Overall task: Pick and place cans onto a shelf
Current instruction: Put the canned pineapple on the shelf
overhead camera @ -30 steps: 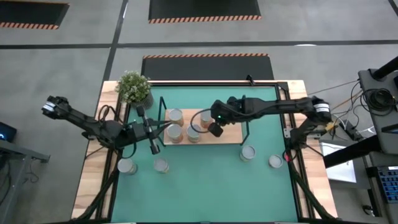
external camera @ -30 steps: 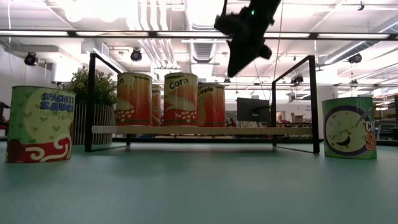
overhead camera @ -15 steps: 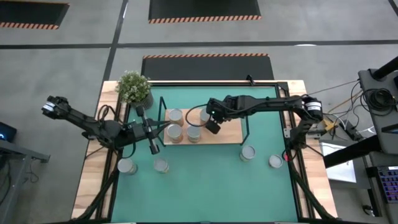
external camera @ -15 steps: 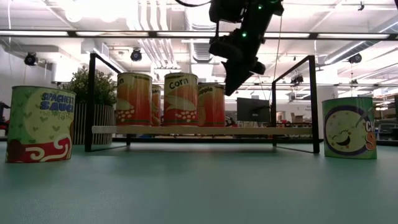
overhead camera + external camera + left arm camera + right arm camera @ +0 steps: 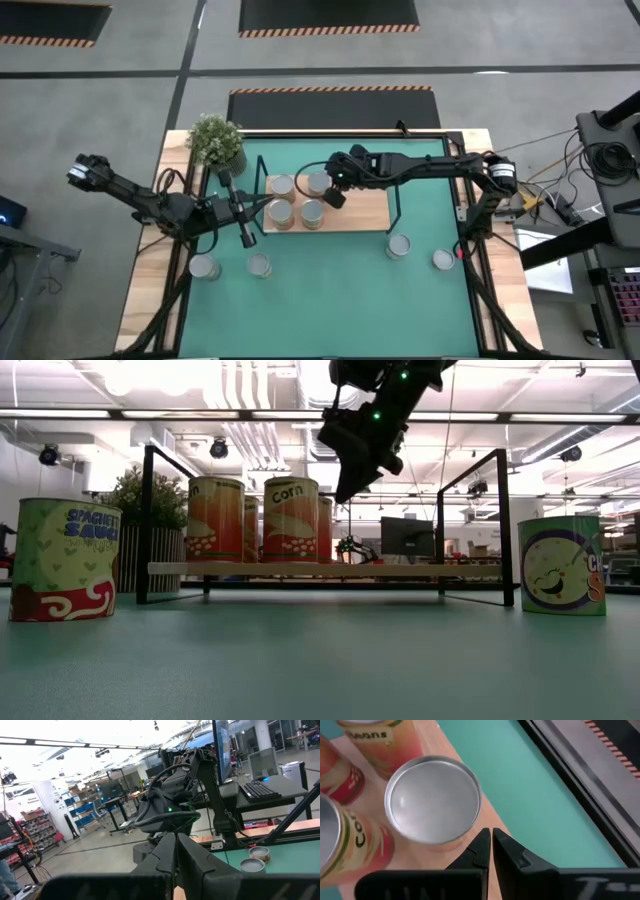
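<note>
Several cans stand on the shelf (image 5: pixel 365 212), a wooden board in a black wire frame. The one at the far right of the group (image 5: pixel 318 183) shows its silver top (image 5: pixel 432 800) in the right wrist view. My right gripper (image 5: pixel 333 197) is shut, slants down over the board and has its tips (image 5: pixel 487 840) at that can's right side. My left gripper (image 5: pixel 241 212) is shut and hangs level beside the shelf's left end, holding nothing. More cans stand upright on the green mat, two at the near left (image 5: pixel 204 267) (image 5: pixel 259 265) and two at the near right (image 5: pixel 399 246) (image 5: pixel 443 260). My right gripper meets the can with its shut fingertips (image 5: pixel 481 842) at the top rim (image 5: pixel 472 827), on the side facing the table's right. The fingers come slanting down from the right. The can stands upright on the board. No gap shows between tips and rim.
A potted plant (image 5: pixel 215 140) stands at the mat's far left corner. The shelf's black posts (image 5: pixel 502 525) rise at the board's ends, and the right half of the board is bare. Open green mat (image 5: pixel 330 300) lies in front of the shelf.
My right gripper has moved toward the table's left and slightly down over the shelf, rolling a little and staying shut. The can beside its tips has slid left along the board, closer to the other cans, still upright.
</note>
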Robot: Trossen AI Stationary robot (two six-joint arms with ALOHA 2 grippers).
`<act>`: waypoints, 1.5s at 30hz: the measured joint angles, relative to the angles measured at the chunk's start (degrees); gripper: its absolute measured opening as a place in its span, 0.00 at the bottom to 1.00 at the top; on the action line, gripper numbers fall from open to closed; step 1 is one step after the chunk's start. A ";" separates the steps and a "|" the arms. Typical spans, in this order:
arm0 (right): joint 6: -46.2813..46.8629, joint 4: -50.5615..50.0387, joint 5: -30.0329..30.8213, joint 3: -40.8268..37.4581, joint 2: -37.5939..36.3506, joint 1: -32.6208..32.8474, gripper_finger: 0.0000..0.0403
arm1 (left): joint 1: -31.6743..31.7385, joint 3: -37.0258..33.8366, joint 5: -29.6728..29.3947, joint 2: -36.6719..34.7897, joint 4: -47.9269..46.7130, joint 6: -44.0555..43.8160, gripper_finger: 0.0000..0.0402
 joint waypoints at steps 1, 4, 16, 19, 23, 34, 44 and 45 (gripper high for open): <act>-0.06 0.55 0.02 -0.02 0.15 -0.12 0.02 | 0.00 0.00 0.00 0.00 0.00 0.00 0.00; -1.02 2.51 0.04 -0.02 0.82 -0.33 0.02 | 0.00 0.00 0.00 0.00 0.00 0.00 0.00; -7.18 8.87 -0.02 0.00 2.97 -0.27 0.02 | 0.00 0.00 0.02 -0.02 0.00 0.02 0.00; -8.81 10.58 -0.08 0.06 2.97 -0.27 0.02 | -0.02 0.00 0.04 -0.02 0.00 0.02 0.00; -9.12 12.09 -0.65 0.11 2.97 -0.27 0.02 | 0.00 0.00 0.04 -0.02 0.00 0.02 0.00; -9.93 18.08 -3.48 0.20 2.97 0.07 0.02 | -0.02 0.00 0.07 -0.02 0.00 0.02 0.00; -5.69 20.23 -10.36 -0.23 5.01 0.39 0.02 | -0.05 0.00 0.07 -0.02 -0.03 0.04 0.00; -5.67 20.18 -10.11 -0.24 5.37 0.39 0.02 | -0.07 0.00 0.07 -0.02 -0.02 0.08 0.00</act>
